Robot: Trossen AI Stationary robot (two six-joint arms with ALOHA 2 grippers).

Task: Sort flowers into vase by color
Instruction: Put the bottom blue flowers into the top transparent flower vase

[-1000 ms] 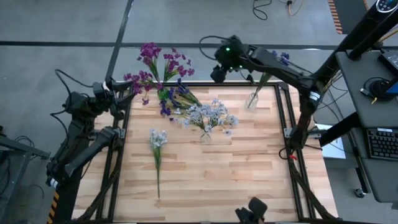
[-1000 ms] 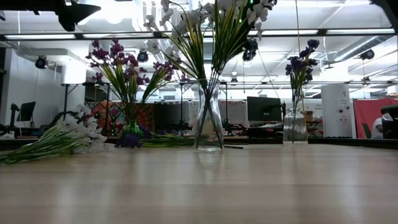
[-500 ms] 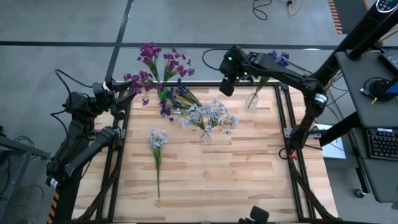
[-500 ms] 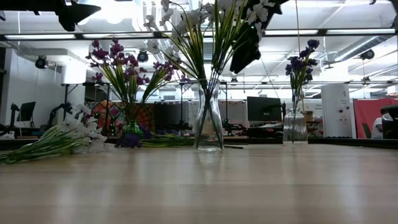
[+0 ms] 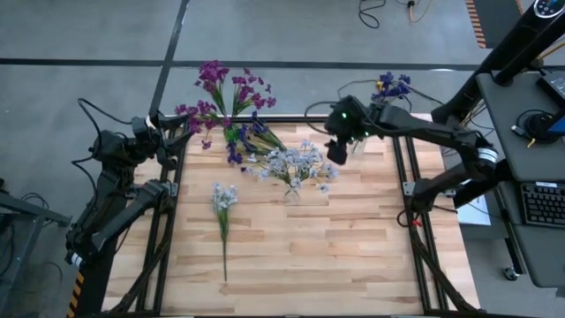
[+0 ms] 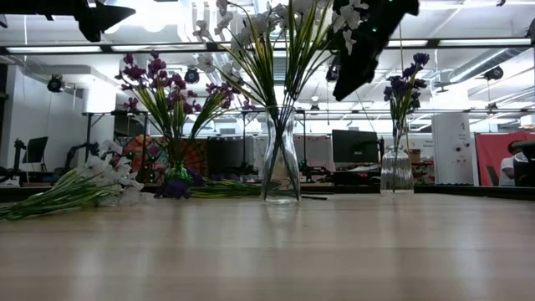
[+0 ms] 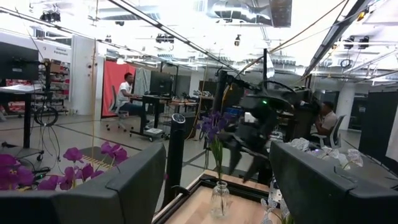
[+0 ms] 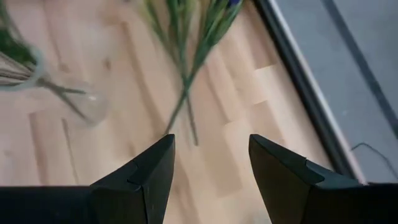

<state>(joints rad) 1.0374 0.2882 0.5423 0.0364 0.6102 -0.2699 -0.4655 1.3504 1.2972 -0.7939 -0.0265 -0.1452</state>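
Note:
Three glass vases stand on the table. One at the far left holds magenta-purple flowers (image 5: 221,93) (image 6: 163,88). The centre vase (image 6: 281,159) holds white-lavender sprays (image 5: 300,163). The far-right vase (image 5: 357,143) (image 6: 396,171) holds a blue-violet spray (image 5: 391,86). A loose white spray (image 5: 222,199) (image 6: 75,188) lies flat on the table's left half. Loose blue-violet sprays (image 5: 252,141) (image 8: 186,87) lie near the far edge. My right gripper (image 5: 334,152) (image 8: 211,146) hangs open above the table between the centre and far-right vases. My left gripper (image 5: 172,124) (image 7: 217,180) waits open at the table's far-left corner.
A black frame (image 5: 402,177) runs around the wooden table top. The near half of the table (image 5: 309,256) holds only the loose spray's stem. A desk with a keyboard (image 5: 540,203) stands to the right of the table. People sit in the room behind (image 7: 127,93).
My right gripper has swung from beyond the far edge toward the near edge and to the right, coming over the table beside the far-right vase. In the low view it has come down into sight. Flowers and vases have kept still.

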